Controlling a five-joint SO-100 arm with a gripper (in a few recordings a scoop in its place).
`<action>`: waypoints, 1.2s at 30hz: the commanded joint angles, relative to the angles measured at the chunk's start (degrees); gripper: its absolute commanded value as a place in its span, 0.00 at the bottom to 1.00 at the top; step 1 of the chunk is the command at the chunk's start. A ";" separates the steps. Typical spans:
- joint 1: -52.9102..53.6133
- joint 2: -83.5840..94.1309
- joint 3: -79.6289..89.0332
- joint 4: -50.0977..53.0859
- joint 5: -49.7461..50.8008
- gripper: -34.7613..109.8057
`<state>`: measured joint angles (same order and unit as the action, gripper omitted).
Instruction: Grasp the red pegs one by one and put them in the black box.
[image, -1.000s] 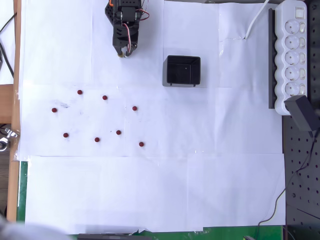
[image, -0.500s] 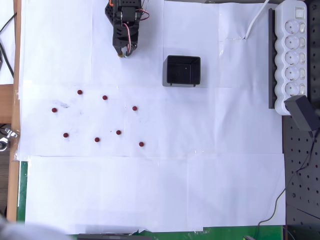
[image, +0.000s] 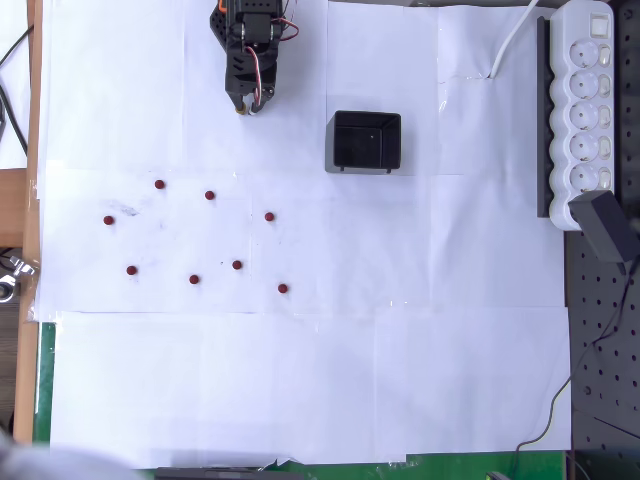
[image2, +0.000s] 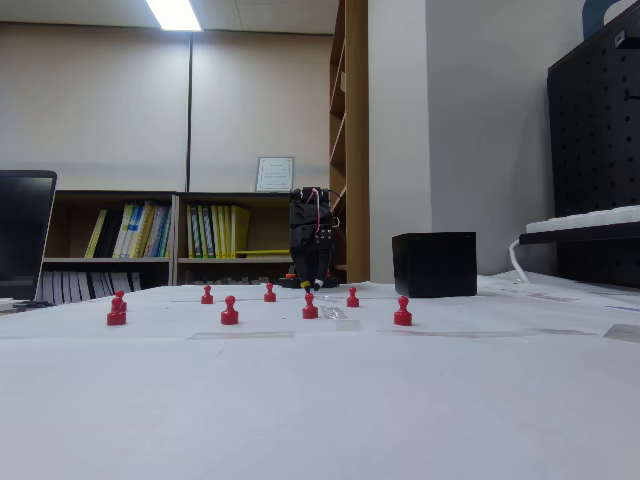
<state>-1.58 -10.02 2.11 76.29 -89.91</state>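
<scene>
I see the white paper-covered counter unchanged over the last second: nothing on it has shifted. The small glossy black open-topped box sits near the far edge, and I can see no peg inside it from overhead. My black arm's fingers, trailing orange wires, hang to the box's left in the overhead view, barely moved, with nothing between them that I can see; how wide they stand I cannot tell. The eight tiny dark red round pegs stand scattered, well apart from the fingers and the box. I judge the first pick has not begun.
</scene>
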 joint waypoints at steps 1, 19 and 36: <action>-0.88 1.85 -0.70 -2.64 3.34 0.24; -3.25 38.67 -0.26 -52.82 3.34 0.31; -3.78 68.20 3.43 -85.34 8.44 0.33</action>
<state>-3.78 53.61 2.90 -5.89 -80.42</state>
